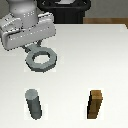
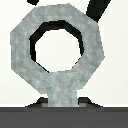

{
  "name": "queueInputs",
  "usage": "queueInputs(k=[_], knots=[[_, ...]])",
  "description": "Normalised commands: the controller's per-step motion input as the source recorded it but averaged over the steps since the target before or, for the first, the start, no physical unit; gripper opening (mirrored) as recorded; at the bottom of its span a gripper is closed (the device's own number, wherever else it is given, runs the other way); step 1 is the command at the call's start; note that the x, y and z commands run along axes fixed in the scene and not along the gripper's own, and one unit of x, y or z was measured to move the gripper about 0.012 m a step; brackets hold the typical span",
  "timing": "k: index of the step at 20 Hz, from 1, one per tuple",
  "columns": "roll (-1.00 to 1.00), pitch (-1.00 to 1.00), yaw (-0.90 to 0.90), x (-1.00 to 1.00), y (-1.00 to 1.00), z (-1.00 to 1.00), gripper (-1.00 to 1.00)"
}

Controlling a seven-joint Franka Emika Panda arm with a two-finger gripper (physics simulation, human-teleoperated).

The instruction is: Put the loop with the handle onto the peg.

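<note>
Robot arm carries the loop above the worktop, short of the peg.

Exterior view: the tool [image 1: 31,46] pinches the stub handle of one grey loop [image 1: 42,59], which hangs level in the air, up and toward the exterior view's right of the single dark peg [image 1: 34,104]; a lone brown block [image 1: 96,104] stands well apart from the peg, on the exterior view's right, on the white worktop [image 1: 100,50]. Wrist view: the loop [image 2: 57,50] fills the frame, its handle running back into the tool; the peg is partly in sight at the top right. The ring looks rigid, light and smooth-faced, so the stub seems the sensible grip, leaving the hole clear for the peg.
</note>
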Motion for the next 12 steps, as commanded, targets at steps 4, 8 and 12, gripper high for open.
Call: queueInputs(k=[4,8,12], knots=[[0.00,0.00,0.00,1.00,0.00,0.00,-1.00],[0.00,0.00,0.00,0.00,-0.25,0.75,-1.00],[0.00,0.00,0.00,0.00,0.00,0.50,-1.00]])
